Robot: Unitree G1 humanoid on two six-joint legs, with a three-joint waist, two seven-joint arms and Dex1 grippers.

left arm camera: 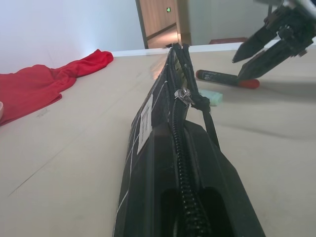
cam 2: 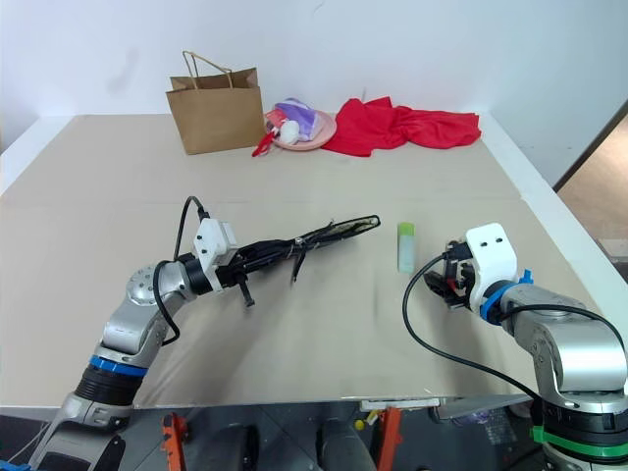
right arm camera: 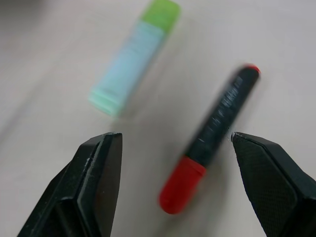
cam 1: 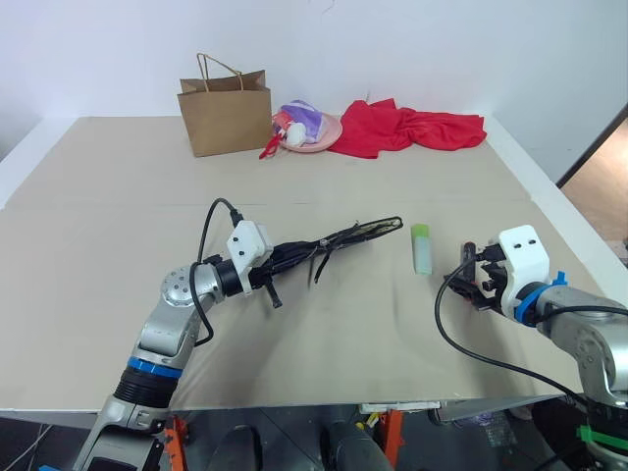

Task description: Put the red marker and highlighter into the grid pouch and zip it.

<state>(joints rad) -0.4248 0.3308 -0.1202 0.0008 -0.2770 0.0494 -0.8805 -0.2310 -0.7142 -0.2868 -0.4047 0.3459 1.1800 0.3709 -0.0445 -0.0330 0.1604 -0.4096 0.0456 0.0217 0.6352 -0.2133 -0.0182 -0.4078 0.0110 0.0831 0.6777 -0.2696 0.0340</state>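
In the left eye view the left tool [cam 1: 280,263] sits left of centre, clamped shut on the near end of the grid pouch [cam 1: 339,238], which sticks out edge-on toward the middle of the frame, held off the tabletop [cam 1: 118,226], so its grid face is hard to make out here. The highlighter [cam 1: 422,248] lies right of centre, green cap toward the top, and the right tool [cam 1: 471,287] hangs at the lower right beside it, its fingers mostly hidden behind the white wrist housing; the red marker can just be made out between them. Along the top edge stand a brown paper bag [cam 1: 226,113], a pink dish of small items [cam 1: 309,130] and a red cloth [cam 1: 407,128]. The right eye view repeats this layout with nothing added. The left wrist view looks along the pouch's zipper [left arm camera: 180,123], with the slider and cord pull in mid-frame and a white label [left arm camera: 144,121] on the side panel; the black fingers around the near end blend into the fabric. At the upper right it shows the red marker [left arm camera: 224,79] lying on the tabletop just under the right tool's parted fingertips [left arm camera: 256,42], with a sliver of the highlighter peeking past the pouch. The right wrist view shows its two fingers [right arm camera: 94,182] standing wide apart at the bottom corners, holding nothing, the marker lying between them, red cap nearest, and the highlighter at upper left, both blurred.
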